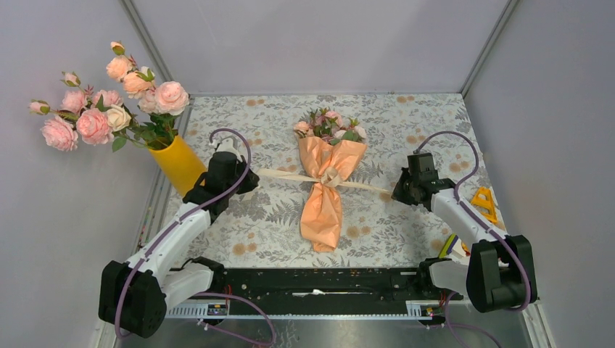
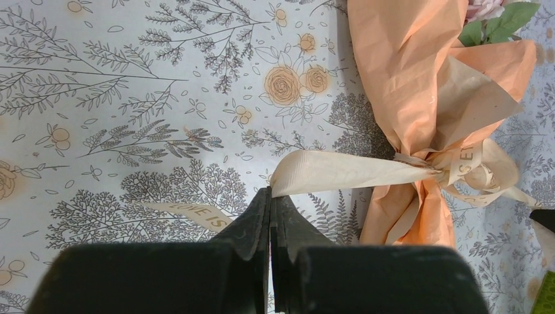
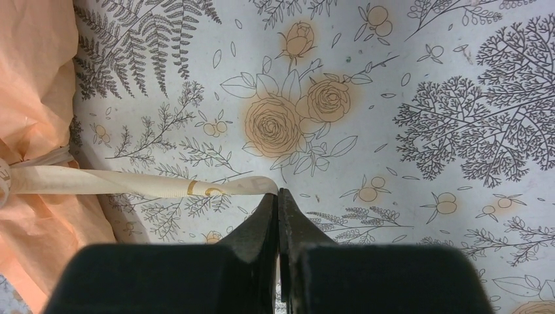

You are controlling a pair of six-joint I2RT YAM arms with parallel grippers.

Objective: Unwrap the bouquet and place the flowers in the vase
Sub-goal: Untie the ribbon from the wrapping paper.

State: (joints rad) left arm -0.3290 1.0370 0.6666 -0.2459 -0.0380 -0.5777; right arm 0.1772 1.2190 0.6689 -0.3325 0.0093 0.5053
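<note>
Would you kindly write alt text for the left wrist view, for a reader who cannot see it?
The left gripper, shut, pinches the end of a beige ribbon that runs right to the bow around the peach-orange paper bouquet, lying on a floral-print table cover. Its flowers and leaves peek out at the top right.

A cloth [image 2: 131, 98] printed with grey ferns and orange roses covers my table [image 1: 406, 119]. Far left I see a big bunch of pale pink roses [image 1: 109, 101]; an orange triangular frame [image 1: 484, 203] lies far right.
</note>
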